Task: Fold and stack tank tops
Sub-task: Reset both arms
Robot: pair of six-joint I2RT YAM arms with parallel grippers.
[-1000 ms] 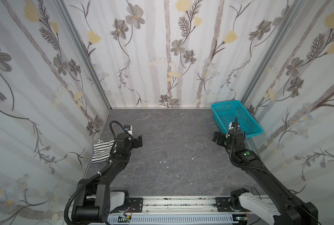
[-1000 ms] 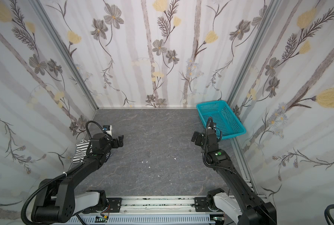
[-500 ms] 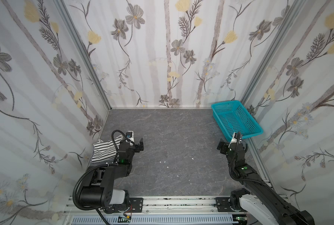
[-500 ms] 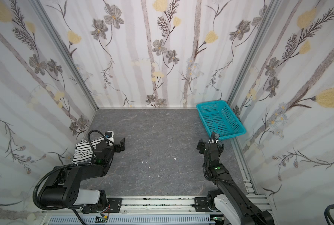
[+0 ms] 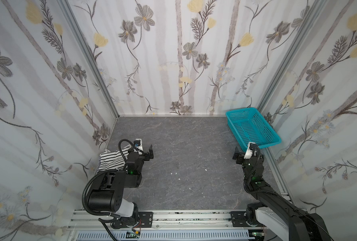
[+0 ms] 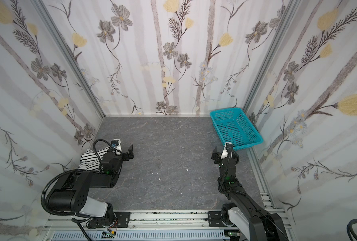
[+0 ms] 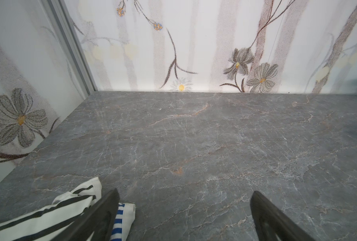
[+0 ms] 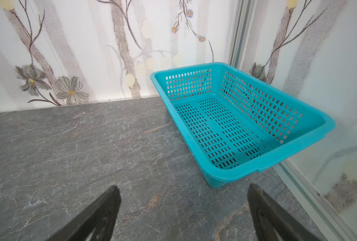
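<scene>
The grey marbled table (image 5: 194, 133) is bare through the middle apart from a few white specks (image 5: 175, 173) near 6 o'clock. A teal perforated basket (image 5: 240, 110) sits in the 2 o'clock corner with nothing in it. One long side is against the right wall and looks tilted up on it. The tank tops (image 5: 111, 158) lie in a pile at 9 o'clock, tight against the left wall. The left gripper (image 5: 145, 153) hangs just beside their inner edge with its jaws spread wide and nothing between them. The right gripper (image 5: 243, 151), at 3 o'clock just short of the basket's near end, is equally wide and empty. The left arm (image 5: 131, 164) lies across the near and inner part of the pile, so its outline is incomplete in both top views, and the two garments cannot be told apart there. In the left wrist view the wide-striped top (image 7: 48, 217) is cut off by the frame. The fine-striped top (image 7: 120, 219) shows only as a blue-and-white sliver behind one finger. How neatly either is folded cannot be made out.
</scene>
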